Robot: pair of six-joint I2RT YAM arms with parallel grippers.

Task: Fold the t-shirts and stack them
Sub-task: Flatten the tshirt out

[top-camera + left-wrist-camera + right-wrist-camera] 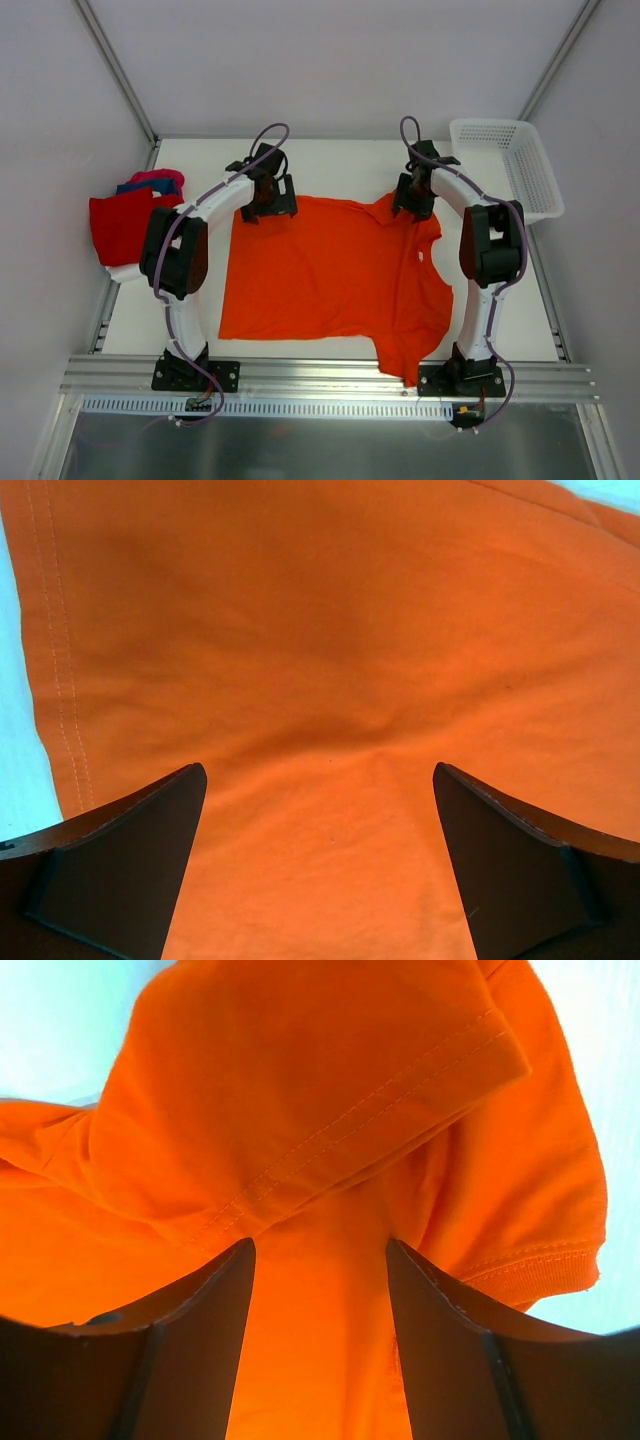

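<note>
Lying where, exactly, is the orange t-shirt? — Desk

Spread flat across the middle of the white table, between the two arms, hem to the left and neck to the right. One sleeve trails to the near edge by the right arm's base. — Photographer

And the left gripper? — Desk

Poised over the shirt's far left corner, jaws spread wide apart. Its wrist camera shows smooth orange cloth between the fingers and the stitched hem running down the left side, with bare table beyond it. — Photographer

The right gripper? — Desk

Down at the far sleeve, which is folded back on itself. Its jaws stand part-way apart, narrower than the left's, with orange cloth showing in the gap. Whether the pads touch the cloth I cannot tell. — Photographer

Anything else in shot? — Desk

A pile of t-shirts at the table's left edge, red on top, blue and magenta behind, and a white mesh basket at the far right corner. — Photographer
</note>
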